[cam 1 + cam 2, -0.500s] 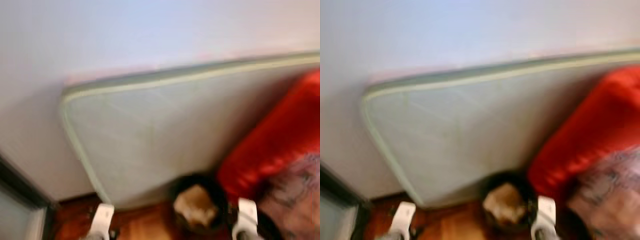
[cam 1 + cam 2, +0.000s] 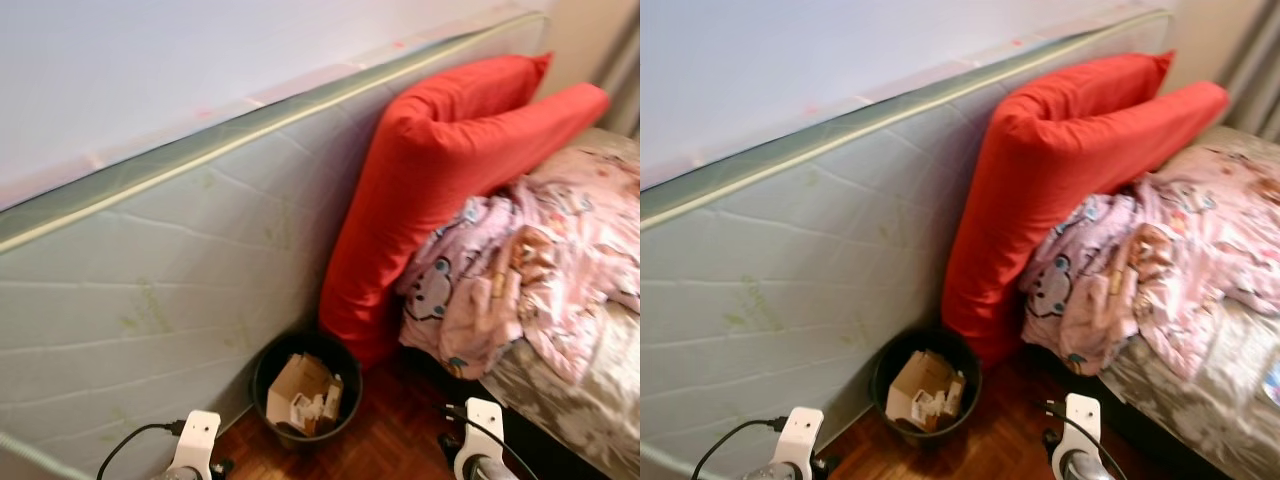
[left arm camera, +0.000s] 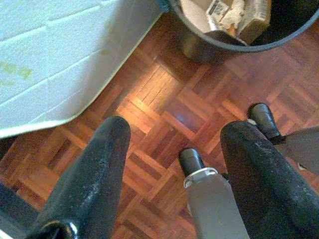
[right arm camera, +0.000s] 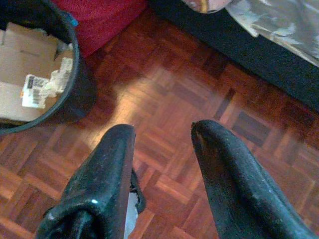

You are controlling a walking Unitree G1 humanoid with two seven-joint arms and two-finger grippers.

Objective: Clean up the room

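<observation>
A black waste bin (image 2: 305,385) holding cardboard and paper scraps stands on the parquet floor between a leaning mattress (image 2: 170,270) and the bed. A big folded red cushion leans against the mattress, and a crumpled pink cartoon-print blanket (image 2: 530,270) lies on the bed. Both arms hang low at the bottom edge of the eye views. In the left wrist view my left gripper (image 3: 174,149) is open and empty above the floor, with the bin (image 3: 234,30) just ahead. In the right wrist view my right gripper (image 4: 162,134) is open and empty over the parquet, beside the bin (image 4: 45,84).
The pale quilted mattress stands on edge against the white wall. The bed (image 2: 580,390) with a grey-beige cover takes up the right side, its dark base (image 4: 259,55) close to my right gripper. Parquet floor (image 2: 390,430) lies between bin and bed. A curtain (image 2: 1250,70) hangs far right.
The camera has swung right and the blur has cleared: the mattress corner and dark door frame have left the view, and the bed with the pink blanket has come in.
</observation>
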